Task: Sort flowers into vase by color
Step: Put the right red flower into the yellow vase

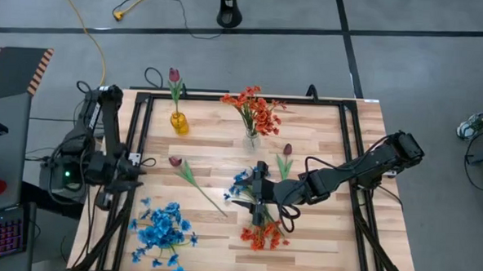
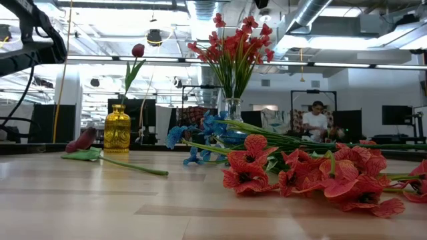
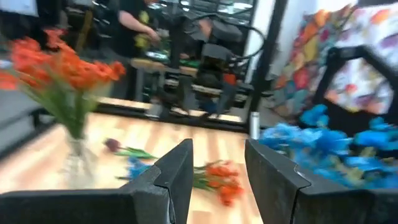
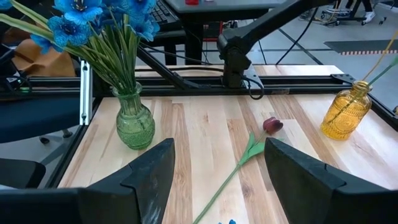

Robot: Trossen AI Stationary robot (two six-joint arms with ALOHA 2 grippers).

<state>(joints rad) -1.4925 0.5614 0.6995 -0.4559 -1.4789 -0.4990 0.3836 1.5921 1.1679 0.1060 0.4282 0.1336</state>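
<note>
A yellow vase [image 1: 179, 121] holds one maroon tulip [image 1: 175, 74]. The clear vase [image 1: 251, 141] holds orange-red flowers [image 1: 255, 108]. Blue flowers [image 1: 162, 228] stand in a green vase [image 4: 135, 121]. Lying flat on the table are a loose tulip [image 1: 176, 161], a second tulip [image 1: 287, 151], a blue sprig [image 1: 239, 184] and an orange-red sprig [image 1: 262, 234]. My right gripper [image 4: 217, 186] is open and hovers over the blue sprig, mid-table, holding nothing. My left gripper [image 3: 217, 180] is open at the table's left edge, with nothing between its fingers.
A black frame [image 1: 145, 107] runs around the tabletop. Bare wood lies between the loose tulip and the yellow vase [image 4: 345, 118]. A person [image 2: 313, 123] stands in the room beyond the table, and cables lie on the floor.
</note>
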